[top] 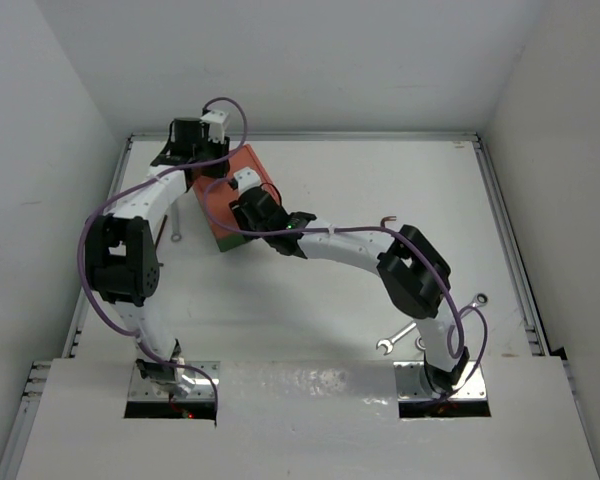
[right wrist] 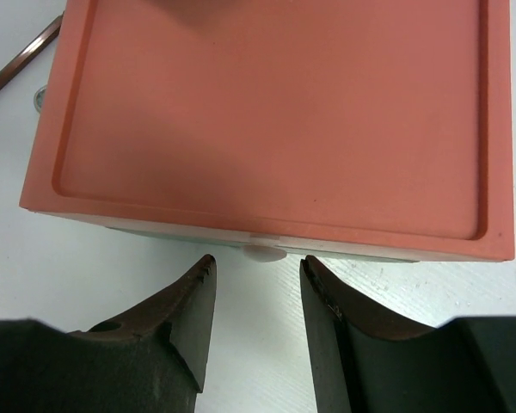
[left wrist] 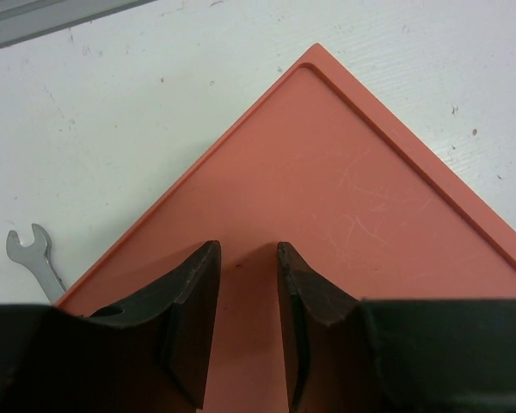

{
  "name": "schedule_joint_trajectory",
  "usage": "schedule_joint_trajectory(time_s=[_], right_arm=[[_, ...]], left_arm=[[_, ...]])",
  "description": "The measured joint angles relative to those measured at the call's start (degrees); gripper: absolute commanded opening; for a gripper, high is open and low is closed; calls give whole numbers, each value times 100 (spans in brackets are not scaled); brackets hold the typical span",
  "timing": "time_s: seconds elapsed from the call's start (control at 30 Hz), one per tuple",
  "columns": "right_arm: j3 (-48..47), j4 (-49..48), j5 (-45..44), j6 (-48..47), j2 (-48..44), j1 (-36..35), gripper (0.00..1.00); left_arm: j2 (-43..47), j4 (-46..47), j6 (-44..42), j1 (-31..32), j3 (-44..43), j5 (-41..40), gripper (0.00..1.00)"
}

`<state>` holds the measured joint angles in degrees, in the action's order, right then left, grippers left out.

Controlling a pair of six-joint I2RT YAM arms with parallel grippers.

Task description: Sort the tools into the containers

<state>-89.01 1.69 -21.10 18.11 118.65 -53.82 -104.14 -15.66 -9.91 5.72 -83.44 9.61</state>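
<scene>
Right wrist view: the knob on the box sits just ahead of the right gripper, lined up with the gap between its spread, empty jaws. Looks like the drawer-opening step to me. Next it'd need to ease forward, pinch the knob and pull straight back. The left gripper hovers over the box top, jaws narrowly apart and holding nothing, with a wrench off to its left.

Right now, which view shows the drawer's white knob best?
Right wrist view: the white knob shows below the orange-red box top, just ahead of the right gripper. From the top, the right arm covers it; the left wrist sees only the box top.
</scene>
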Motion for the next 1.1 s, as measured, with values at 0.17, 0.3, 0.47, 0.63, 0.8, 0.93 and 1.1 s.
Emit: schedule_joint_trajectory(time_s=[0.17,0.3,0.47,0.63,0.8,0.93,1.1], right_arm=[[94,-201,-208,15,2,-63,43],[92,-317,-315,15,20,-66,43],[92,-356,-396,13,68,-63,41],[92,-411,-391,15,72,-66,41],[92,-470,-323,15,96,-70,40],[92,-468,-275,24,166,-70,40],[94,-472,-278,33,186,-70,38]], left_arm=[[-15,50,35,28,0,2,30],[-17,55,35,46,0,4,30],[-22,66,35,61,0,7,30],[-22,66,35,68,0,7,30],[-22,68,35,68,0,9,30],[-22,70,37,68,0,7,30],[-22,70,61,68,0,9,30]])
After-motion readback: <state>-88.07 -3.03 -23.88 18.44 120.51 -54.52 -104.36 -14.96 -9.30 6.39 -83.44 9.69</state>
